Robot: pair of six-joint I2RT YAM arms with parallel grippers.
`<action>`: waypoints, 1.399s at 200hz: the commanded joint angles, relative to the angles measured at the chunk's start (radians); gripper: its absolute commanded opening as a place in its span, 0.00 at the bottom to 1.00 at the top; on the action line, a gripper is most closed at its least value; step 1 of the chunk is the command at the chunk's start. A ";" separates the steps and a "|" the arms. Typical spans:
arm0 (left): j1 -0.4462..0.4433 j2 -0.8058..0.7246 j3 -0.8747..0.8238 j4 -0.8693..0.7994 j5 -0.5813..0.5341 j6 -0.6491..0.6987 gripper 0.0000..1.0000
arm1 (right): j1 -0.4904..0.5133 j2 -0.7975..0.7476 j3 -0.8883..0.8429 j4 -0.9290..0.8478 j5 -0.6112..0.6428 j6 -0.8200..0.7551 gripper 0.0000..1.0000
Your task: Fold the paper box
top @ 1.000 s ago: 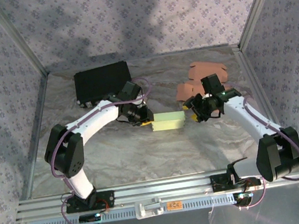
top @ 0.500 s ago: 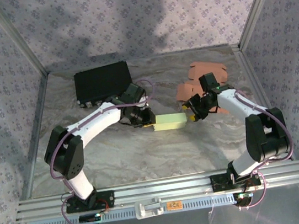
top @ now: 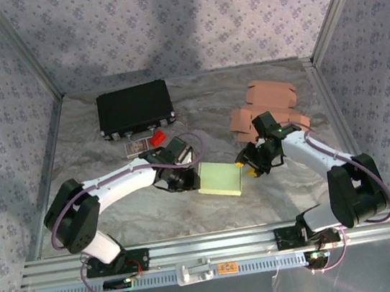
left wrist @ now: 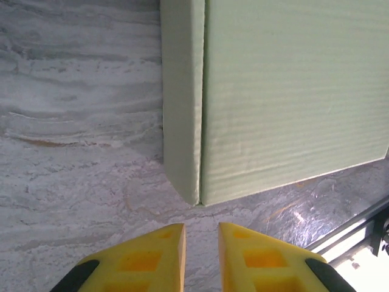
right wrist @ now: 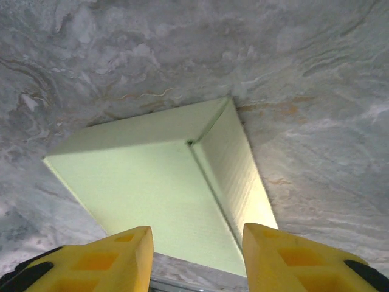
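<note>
Jaws, yellow and parted, flank a ribbed pale-green cardboard box (top: 220,179)

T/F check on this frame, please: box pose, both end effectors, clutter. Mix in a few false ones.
1. The green box lies flat on the table. True.
2. The left end effector grips the box. False: it holds nothing and sits just short of the box's corner.
3. The right end effector is open and empty, facing the box. True.
4. The black case rests on top of the box. False: it sits at the far left of the table, apart from the box.
5. Brown cardboard pieces lie at the far right. True.
</note>
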 commanded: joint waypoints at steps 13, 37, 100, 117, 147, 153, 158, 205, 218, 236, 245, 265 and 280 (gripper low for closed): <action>0.000 -0.040 0.081 0.014 -0.029 -0.021 0.25 | 0.023 0.012 0.054 -0.048 0.087 -0.178 0.49; 0.024 -0.080 0.136 -0.016 -0.046 -0.024 0.29 | 0.070 0.040 0.055 -0.064 0.112 -0.240 0.50; 0.139 -0.337 0.064 0.019 -0.096 -0.002 0.34 | 0.174 0.157 0.041 0.018 0.111 -0.298 0.47; 0.165 -0.415 0.042 -0.015 -0.122 0.014 0.35 | 0.224 0.207 0.075 0.035 0.098 -0.292 0.46; 0.192 -0.550 0.012 -0.089 -0.180 0.009 0.35 | 0.335 0.365 0.221 0.091 0.094 -0.240 0.43; 0.194 -0.579 0.007 -0.103 -0.192 0.005 0.35 | 0.357 0.405 0.268 0.092 0.095 -0.226 0.42; 0.197 -0.602 0.002 -0.113 -0.200 0.001 0.35 | 0.374 0.439 0.309 0.097 0.092 -0.214 0.42; 0.197 -0.812 -0.017 -0.265 -0.280 -0.034 0.35 | 0.542 0.807 0.823 0.082 0.060 -0.057 0.40; 0.198 -0.863 -0.024 -0.304 -0.290 -0.044 0.35 | 0.582 0.931 1.021 0.014 0.046 -0.055 0.39; 0.199 -0.920 -0.027 -0.350 -0.294 -0.045 0.36 | 0.619 1.064 1.263 -0.100 0.069 -0.082 0.39; 0.199 -0.938 -0.024 -0.369 -0.298 -0.037 0.36 | 0.626 1.095 1.325 -0.133 0.084 -0.088 0.38; 0.200 -0.943 0.009 -0.398 -0.300 0.009 0.37 | 0.623 1.022 1.255 -0.095 0.152 -0.102 0.39; 0.199 -0.916 0.048 -0.396 -0.292 0.060 0.38 | 0.610 0.891 1.138 -0.045 0.228 -0.144 0.41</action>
